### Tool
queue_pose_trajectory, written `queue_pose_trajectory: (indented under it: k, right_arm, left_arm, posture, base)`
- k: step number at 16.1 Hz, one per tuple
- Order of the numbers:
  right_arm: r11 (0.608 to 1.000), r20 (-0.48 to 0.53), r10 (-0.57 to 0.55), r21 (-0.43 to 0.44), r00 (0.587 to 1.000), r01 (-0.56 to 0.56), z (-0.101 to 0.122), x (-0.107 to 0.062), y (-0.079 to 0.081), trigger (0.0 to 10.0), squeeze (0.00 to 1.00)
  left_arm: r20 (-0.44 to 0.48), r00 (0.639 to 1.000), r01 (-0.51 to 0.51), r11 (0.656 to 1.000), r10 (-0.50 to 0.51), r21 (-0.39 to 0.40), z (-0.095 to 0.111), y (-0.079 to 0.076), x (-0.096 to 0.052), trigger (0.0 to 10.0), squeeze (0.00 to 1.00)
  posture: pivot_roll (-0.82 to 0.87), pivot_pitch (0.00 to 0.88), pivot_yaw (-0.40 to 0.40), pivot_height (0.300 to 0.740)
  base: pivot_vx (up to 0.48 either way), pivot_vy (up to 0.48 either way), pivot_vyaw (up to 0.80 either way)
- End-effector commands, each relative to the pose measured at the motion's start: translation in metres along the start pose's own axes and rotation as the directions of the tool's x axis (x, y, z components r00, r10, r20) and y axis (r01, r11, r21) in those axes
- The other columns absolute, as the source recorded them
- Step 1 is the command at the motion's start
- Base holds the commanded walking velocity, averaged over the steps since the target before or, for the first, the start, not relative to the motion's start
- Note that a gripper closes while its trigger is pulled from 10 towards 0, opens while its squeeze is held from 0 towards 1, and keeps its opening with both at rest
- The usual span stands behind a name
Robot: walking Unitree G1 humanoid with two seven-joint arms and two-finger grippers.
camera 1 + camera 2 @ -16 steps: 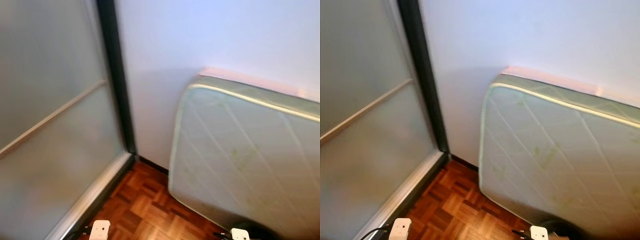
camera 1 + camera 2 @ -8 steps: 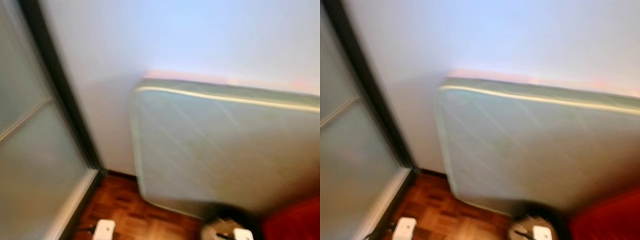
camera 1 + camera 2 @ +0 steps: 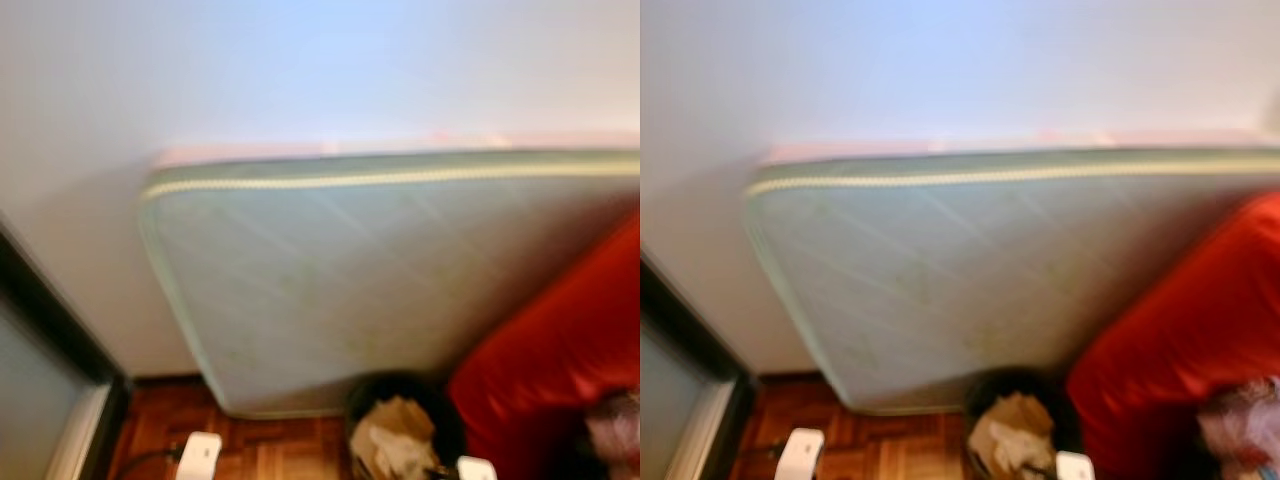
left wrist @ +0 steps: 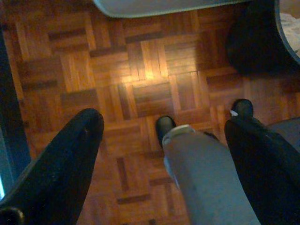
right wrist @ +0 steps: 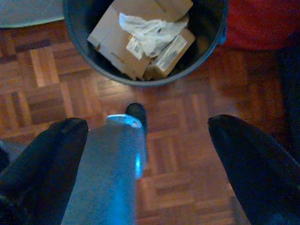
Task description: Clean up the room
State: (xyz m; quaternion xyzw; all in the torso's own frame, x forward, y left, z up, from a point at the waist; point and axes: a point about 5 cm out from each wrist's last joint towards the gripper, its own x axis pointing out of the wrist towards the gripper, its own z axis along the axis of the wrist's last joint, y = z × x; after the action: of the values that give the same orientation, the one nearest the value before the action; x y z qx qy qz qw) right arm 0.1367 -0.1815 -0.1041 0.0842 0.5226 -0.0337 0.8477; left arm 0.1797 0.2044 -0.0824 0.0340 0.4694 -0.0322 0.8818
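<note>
- Dark bin (image 5: 145,42) is sitting upright on parquet floor (image 4: 140,89), mouth facing up, holding cardboard scraps (image 5: 140,37), beside mattress (image 3: 380,280).
- Left gripper (image 4: 164,154) and right gripper (image 5: 147,159) are both hanging spread wide, 2 fingers apart, empty.

**Both arms low, fingers spread wide**

The left gripper (image 4: 164,154) points down, its two black fingers (image 4: 70,154) set well apart with nothing between them. A silver leg (image 4: 201,178) ending in a dark foot (image 4: 164,127) shows between the fingers, and a second dark foot (image 4: 242,108) lies beside it. The right gripper (image 5: 154,159) also points down, its fingers (image 5: 253,164) spread wide and empty, with a silver leg (image 5: 108,173) between them. In the head views the white wrist tops (image 3: 200,455) sit at the lower edge.
</note>
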Motion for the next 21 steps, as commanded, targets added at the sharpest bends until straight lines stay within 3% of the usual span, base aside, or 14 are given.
queue_pose_trajectory:
  k: [1,4,8,13,21]
  right_arm:
    - [1.0,0.004,-0.012,0.025,1.0,0.012,0.0011,0.0,-0.0016,10.0,0.0]
    - [1.0,0.002,-0.001,0.019,1.0,0.001,0.0022,0.0004,0.0006,10.0,0.0]
    - [1.0,0.004,-0.009,0.019,1.0,0.009,0.0034,0.0002,-0.0017,10.0,0.0]
    - [1.0,0.0,-0.008,0.005,1.0,0.008,0.0034,0.0,-0.0032,10.0,0.0]
    - [1.0,-0.004,-0.005,-0.001,1.0,0.005,0.0028,0.0,-0.0026,10.0,0.0]
  left_arm:
    - [-0.008,1.0,0.005,1.0,-0.005,0.022,0.0011,0.0021,-0.0001,10.0,0.0]
    - [-0.007,1.0,-0.005,0.999,0.005,0.032,0.0031,0.0067,-0.0005,10.0,0.0]
    - [-0.002,1.0,0.005,0.999,-0.004,0.051,0.003,0.001,0.0003,10.0,0.0]
    - [0.01,1.0,-0.016,1.0,0.017,-0.013,0.0014,0.0024,-0.0002,10.0,0.0]
    - [0.011,1.0,-0.021,1.0,0.022,-0.017,0.0007,0.0043,-0.0007,10.0,0.0]
  posture:
    - [0.09,0.007,0.019,0.74]
    - [0.08,0.022,0.013,0.74]
    - [0.08,0.033,0.004,0.74]
    - [0.08,0.036,-0.006,0.74]
    - [0.09,0.035,-0.008,0.74]
  base:
    - [0.0,0.0,-0.79]
    - [0.0,0.0,-0.79]
    - [0.0,-0.067,-0.79]
    - [0.0,0.0,-0.79]
    - [0.0,0.0,-0.79]
